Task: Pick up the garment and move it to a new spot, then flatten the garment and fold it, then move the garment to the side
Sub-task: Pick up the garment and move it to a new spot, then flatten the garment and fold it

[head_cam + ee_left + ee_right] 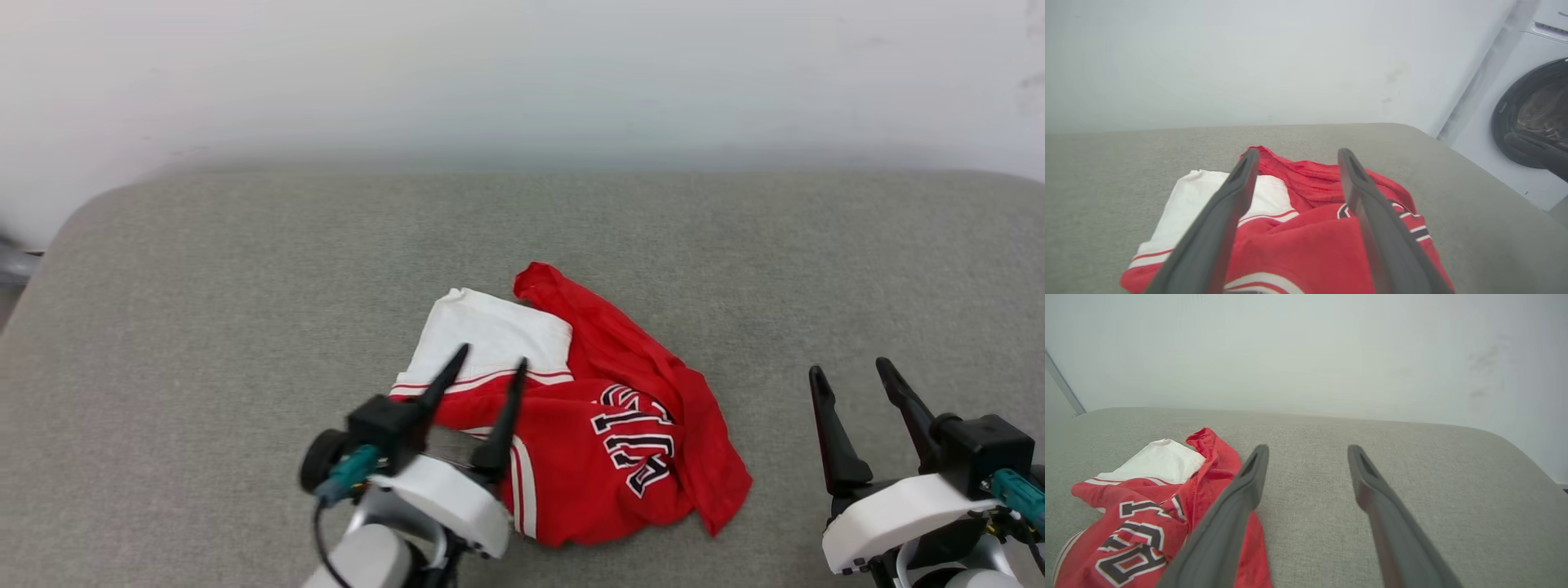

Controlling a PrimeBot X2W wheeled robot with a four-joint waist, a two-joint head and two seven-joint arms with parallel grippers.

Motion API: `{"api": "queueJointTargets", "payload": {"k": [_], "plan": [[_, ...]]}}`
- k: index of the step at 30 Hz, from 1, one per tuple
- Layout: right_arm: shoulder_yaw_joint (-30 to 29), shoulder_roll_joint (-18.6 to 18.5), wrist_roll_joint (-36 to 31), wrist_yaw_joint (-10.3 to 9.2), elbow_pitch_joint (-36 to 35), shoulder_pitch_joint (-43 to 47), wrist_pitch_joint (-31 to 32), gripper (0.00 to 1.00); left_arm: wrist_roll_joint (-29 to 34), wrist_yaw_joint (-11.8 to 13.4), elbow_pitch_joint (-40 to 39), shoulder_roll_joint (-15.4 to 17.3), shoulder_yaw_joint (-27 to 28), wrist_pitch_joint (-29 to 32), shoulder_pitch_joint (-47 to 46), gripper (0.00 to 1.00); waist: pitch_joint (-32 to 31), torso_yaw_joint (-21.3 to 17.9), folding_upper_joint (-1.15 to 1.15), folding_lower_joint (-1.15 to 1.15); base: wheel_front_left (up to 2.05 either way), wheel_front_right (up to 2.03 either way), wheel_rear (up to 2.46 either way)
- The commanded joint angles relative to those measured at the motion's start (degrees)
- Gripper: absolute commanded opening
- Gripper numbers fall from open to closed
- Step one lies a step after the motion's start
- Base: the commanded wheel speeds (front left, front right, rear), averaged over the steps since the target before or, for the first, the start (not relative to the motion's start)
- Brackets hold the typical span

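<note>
The garment (pixel 604 425) is a red jersey lying crumpled on the grey padded surface (pixel 245 286), with a white inner panel (pixel 490 335) turned up at its far left and black white-outlined letters showing. My left gripper (pixel 494 355) hovers open above the garment's near left part, fingers apart over the red cloth (pixel 1294 253) and holding nothing. Off to the right of the garment, my right gripper (pixel 849 367) stands open over bare surface; the garment (pixel 1139 522) lies left of its fingers.
The grey surface (pixel 1412 465) ends at a pale wall (pixel 522 73) behind, with rounded far corners. A white washing machine (pixel 1527 122) with a dark round door stands beyond the surface's right end in the left wrist view.
</note>
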Motion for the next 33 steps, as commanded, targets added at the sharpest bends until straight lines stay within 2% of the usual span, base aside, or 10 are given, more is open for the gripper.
{"api": "queueJointTargets", "payload": {"k": [1, 6, 12, 27, 33], "plan": [[0.02, 0.02, -0.11, -0.04, -0.31, 0.78, 0.33, 1.0, 0.12, 1.39, -1.54, 1.16, 2.28, -0.54, 1.55, 1.0, -0.9, 1.13, 0.0, 0.0, 0.0, 0.0, 0.0], [0.31, 0.02, -0.2, -0.04, -0.55, 1.37, 0.88, 1.0, 1.01, 3.91, -5.19, 3.37, 8.11, -0.84, 4.52, 1.0, -1.79, 1.55, 0.0, 0.0, 0.0, 0.0, 0.0], [0.19, 0.02, 0.03, -0.04, -0.49, 2.36, 1.33, 1.0, 2.38, 4.86, -7.98, 4.73, 12.63, -0.82, 7.97, 1.0, -2.63, 1.16, 0.0, 0.0, 0.0, 0.0, 0.0], [0.5, 0.02, 0.63, -0.03, 0.05, 3.18, 2.94, 1.0, 3.37, 3.4, -7.7, 5.04, 14.99, -0.84, 10.38, 1.0, -3.13, 0.03, 0.0, 0.0, 0.0, 0.0, 0.0], [3.41, 0.04, 2.31, -0.03, 3.05, 0.16, 10.47, 1.0, 3.29, 3.18, -7.73, 4.92, 15.64, -0.84, 10.12, 1.0, -2.74, 0.05, 0.0, 0.0, 0.0, 0.0, 0.0]]}}
